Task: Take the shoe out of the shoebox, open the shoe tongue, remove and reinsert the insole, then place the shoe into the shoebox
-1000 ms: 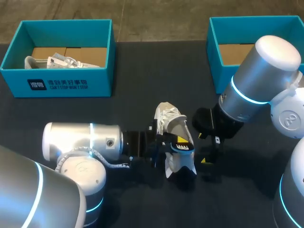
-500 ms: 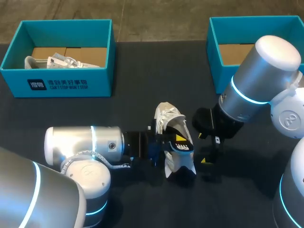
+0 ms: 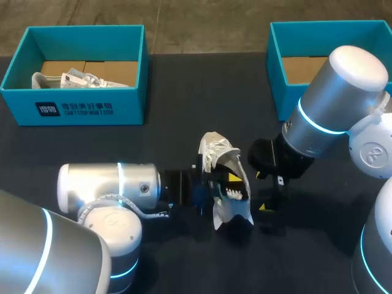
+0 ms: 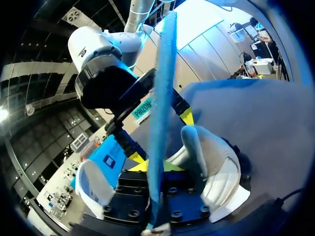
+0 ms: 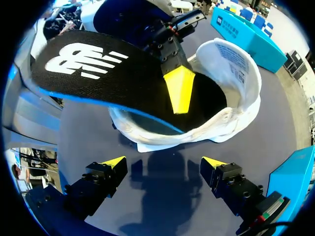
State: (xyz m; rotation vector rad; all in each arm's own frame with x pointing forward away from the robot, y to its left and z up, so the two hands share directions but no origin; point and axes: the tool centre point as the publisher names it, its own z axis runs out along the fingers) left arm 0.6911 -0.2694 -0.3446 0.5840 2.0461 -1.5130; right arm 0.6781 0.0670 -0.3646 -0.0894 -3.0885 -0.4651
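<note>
Two arms met at the middle of the dark table (image 3: pixel 184 92), where the white shoe (image 3: pixel 219 152) lay outside both shoeboxes. The left arm (image 3: pixel 107 184) came in low from the near-left side. Its jaws were clamped on the insole (image 3: pixel 235 188) – in the left wrist view the insole (image 4: pixel 161 98) showed edge-on as a blue strip running between the two fingers, with the shoe (image 4: pixel 216 167) just beyond them. In the right wrist view one yellow fingertip (image 5: pixel 179 88) of the left arm pressed on the black, logo-bearing top face of the insole (image 5: pixel 98 69). The insole was tilted, with one end at the opening of the shoe (image 5: pixel 231 98) and the rest raised clear of it.

The right arm (image 3: pixel 331 104) reached in from the right side. Its jaws stood apart and held nothing – they hovered over bare table just beside the shoe, without touching it.

One teal shoebox (image 3: pixel 79 107) stood at the far left of the table with pale contents (image 3: pixel 73 78) inside. A second teal shoebox (image 3: pixel 278 67) stood at the far right, partly hidden by the right arm.
</note>
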